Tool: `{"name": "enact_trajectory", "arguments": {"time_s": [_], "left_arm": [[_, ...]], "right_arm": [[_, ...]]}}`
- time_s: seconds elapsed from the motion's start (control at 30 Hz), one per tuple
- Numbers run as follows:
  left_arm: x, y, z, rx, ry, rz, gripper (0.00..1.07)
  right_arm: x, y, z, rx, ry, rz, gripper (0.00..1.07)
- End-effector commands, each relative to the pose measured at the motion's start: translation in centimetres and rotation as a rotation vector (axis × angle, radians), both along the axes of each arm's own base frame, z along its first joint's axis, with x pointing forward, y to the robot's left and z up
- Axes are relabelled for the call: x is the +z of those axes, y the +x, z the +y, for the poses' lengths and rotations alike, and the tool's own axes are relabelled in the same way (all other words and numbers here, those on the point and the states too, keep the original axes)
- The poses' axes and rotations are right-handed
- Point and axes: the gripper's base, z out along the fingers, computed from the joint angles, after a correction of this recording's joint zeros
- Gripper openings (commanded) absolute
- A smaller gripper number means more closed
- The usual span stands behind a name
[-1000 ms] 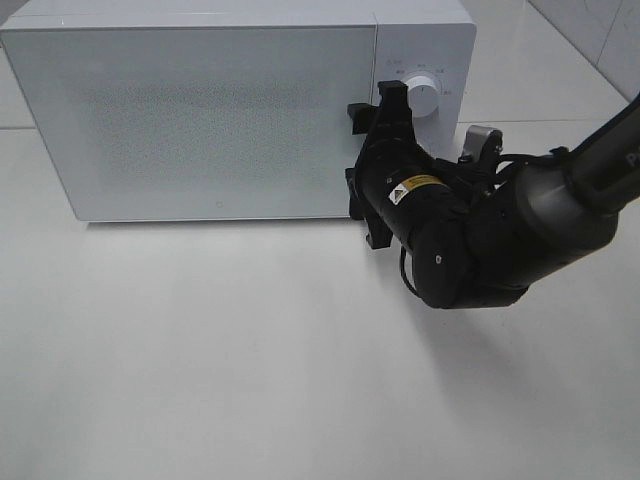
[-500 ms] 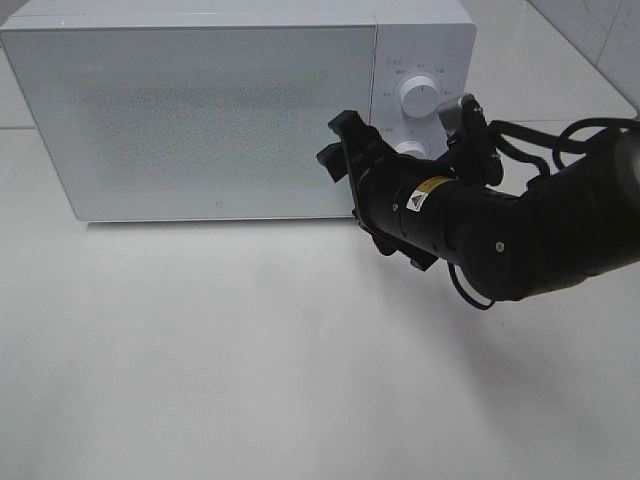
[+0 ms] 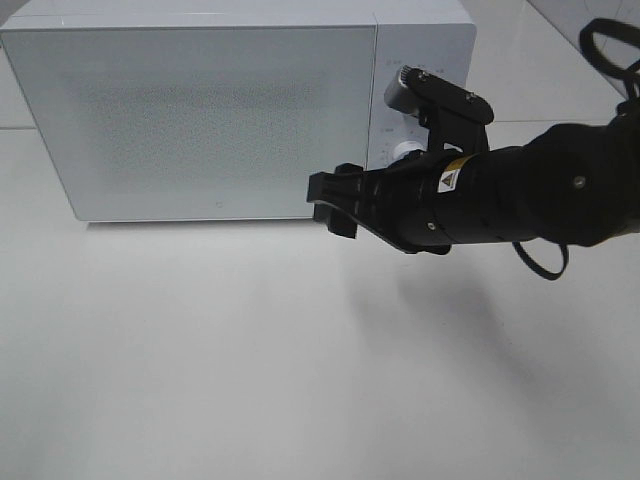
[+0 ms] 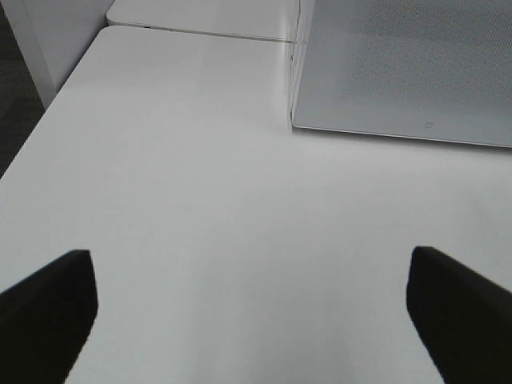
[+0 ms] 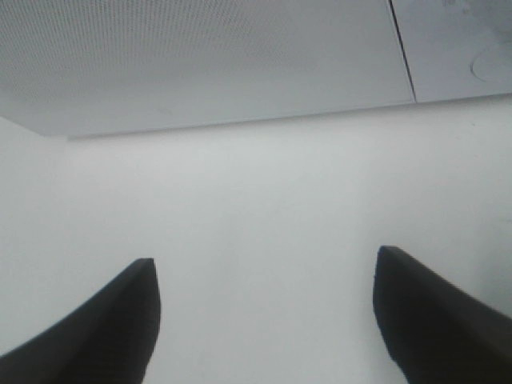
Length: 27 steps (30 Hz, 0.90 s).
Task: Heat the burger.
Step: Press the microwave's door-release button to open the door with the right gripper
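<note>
**Right tool (image 3: pixel 332 205) hovering by the microwave (image 3: pixel 200 110)**

I am seeing the right tool hanging just in front of the shut microwave door's lower corner, jaws released and holding nothing. The left tool (image 4: pixel 248 320) is gaping wide over the worktop (image 3: pixel 250 350), also holding nothing. No view is showing the burger, so I cannot tell where it is.

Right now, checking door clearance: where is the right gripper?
Exterior high view, near centre: the right gripper hangs in front of the lower right corner of the microwave door, jaws open, above the table.
</note>
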Motion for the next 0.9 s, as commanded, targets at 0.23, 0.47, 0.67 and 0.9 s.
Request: {"name": "enact_trajectory", "arguments": {"time_s": [0.23, 0.47, 0.67, 0.9], "left_arm": [[0.0, -0.2, 0.0, 0.005, -0.003, -0.021, 0.98], [0.0, -0.2, 0.0, 0.005, -0.003, -0.021, 0.98], [0.0, -0.2, 0.0, 0.005, -0.003, -0.021, 0.98], [0.0, -0.2, 0.0, 0.005, -0.003, -0.021, 0.98]], "right_arm": [[1.7, -1.3, -3.1, 0.182, -0.227, 0.098, 0.70], [3.1, -2.6, -4.1, 0.256, -0.311, 0.108, 0.74], [5.2, -4.1, -5.0, 0.277, -0.322, 0.109, 0.77], [7.4, -6.7, -6.5, 0.307, -0.353, 0.152, 0.76]]}}
